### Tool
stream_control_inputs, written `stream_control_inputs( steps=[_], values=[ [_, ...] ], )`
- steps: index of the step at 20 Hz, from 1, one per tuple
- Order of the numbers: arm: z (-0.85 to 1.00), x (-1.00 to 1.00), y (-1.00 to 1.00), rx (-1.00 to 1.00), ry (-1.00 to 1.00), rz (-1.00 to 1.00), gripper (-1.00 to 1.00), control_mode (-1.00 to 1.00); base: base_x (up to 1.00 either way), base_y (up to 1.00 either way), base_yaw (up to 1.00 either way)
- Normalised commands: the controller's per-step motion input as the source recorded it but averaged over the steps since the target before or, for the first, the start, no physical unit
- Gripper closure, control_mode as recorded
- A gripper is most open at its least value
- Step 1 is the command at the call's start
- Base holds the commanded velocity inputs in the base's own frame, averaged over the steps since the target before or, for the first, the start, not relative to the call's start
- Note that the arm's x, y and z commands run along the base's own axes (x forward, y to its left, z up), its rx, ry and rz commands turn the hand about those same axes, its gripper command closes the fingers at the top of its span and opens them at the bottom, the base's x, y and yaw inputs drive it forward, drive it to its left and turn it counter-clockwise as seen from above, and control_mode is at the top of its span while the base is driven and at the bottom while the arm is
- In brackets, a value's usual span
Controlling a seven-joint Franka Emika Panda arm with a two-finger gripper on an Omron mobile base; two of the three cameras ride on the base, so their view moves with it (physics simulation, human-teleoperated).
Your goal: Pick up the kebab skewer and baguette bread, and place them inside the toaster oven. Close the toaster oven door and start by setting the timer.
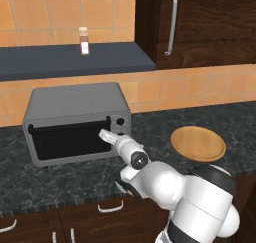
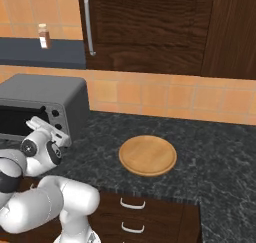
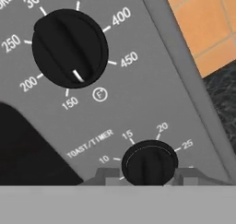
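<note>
Gripper (image 3: 148,176) sits square on the timer knob (image 3: 149,164) at the bottom centre of the hand view, one fingertip either side, closed on it. Toaster oven (image 1: 75,104) stands left of centre on the tabletop (image 1: 60,179), door (image 1: 67,139) shut. Turning comes next, I judge.

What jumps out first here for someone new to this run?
The white arm reaching to the toaster oven on the dark counter, its tool straddling the toast/timer knob on the right panel. The toaster oven door is up and closed. To the right lies a round wooden board with nothing on it, and a small spice bottle stands on the shelf above.
</note>
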Motion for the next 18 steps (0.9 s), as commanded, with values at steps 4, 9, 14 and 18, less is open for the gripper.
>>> stream_control_inputs(
  steps=[4, 9, 14, 18],
  values=[
    [0.0, 0.06, -0.07, 0.36, -0.05, 0.04, 1.0, -1.0, 0.0, 0.0, 0.0],
    [0.01, 0.04, -0.02, 0.39, -0.09, 0.02, 1.0, -1.0, 0.0, 0.0, 0.0],
    [0.2, 0.07, 0.0, 0.42, -0.22, 0.04, 1.0, -1.0, 0.0, 0.0, 0.0],
    [0.46, 0.02, -0.01, 0.44, -0.39, 0.1, 1.0, -1.0, 0.0, 0.0, 0.0]
  ],
)
